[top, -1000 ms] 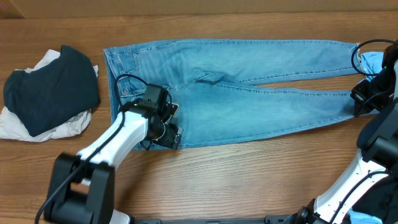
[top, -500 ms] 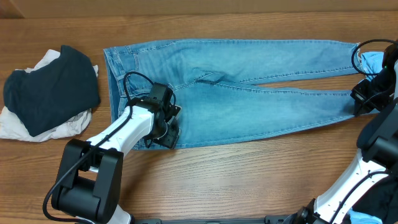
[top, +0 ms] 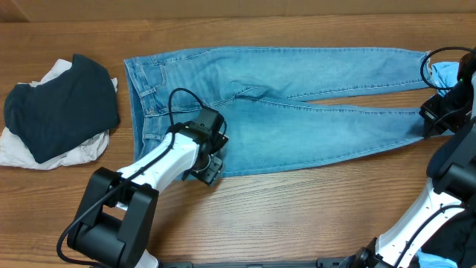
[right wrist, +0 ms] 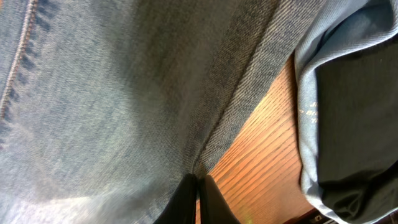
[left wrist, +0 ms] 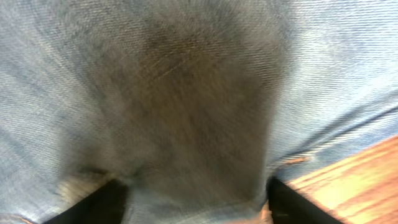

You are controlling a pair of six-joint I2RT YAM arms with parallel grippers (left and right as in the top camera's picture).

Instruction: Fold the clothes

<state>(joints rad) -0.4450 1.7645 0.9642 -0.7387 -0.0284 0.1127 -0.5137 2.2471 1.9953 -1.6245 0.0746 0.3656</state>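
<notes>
From above, I see the jeans [top: 297, 97] lying flat across the tabletop [top: 297, 216], waist at 9 o'clock, with bare wood along their 6 o'clock edge. My left claw [top: 210, 165] sits on that edge. Left wrist: it is released, fingers apart over denim. Right wrist: my right claw [right wrist: 198, 196] is clenched on the jeans' edge.

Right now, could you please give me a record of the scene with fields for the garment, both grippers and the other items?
garment: light-blue denim jeans, spread flat, waistband left, legs running right
left gripper: open, over the jeans' near edge
right gripper: shut on the near leg's hem
other items: dark navy top on white garment, far left; small sky-blue cloth, far right
surface: wooden table
</notes>
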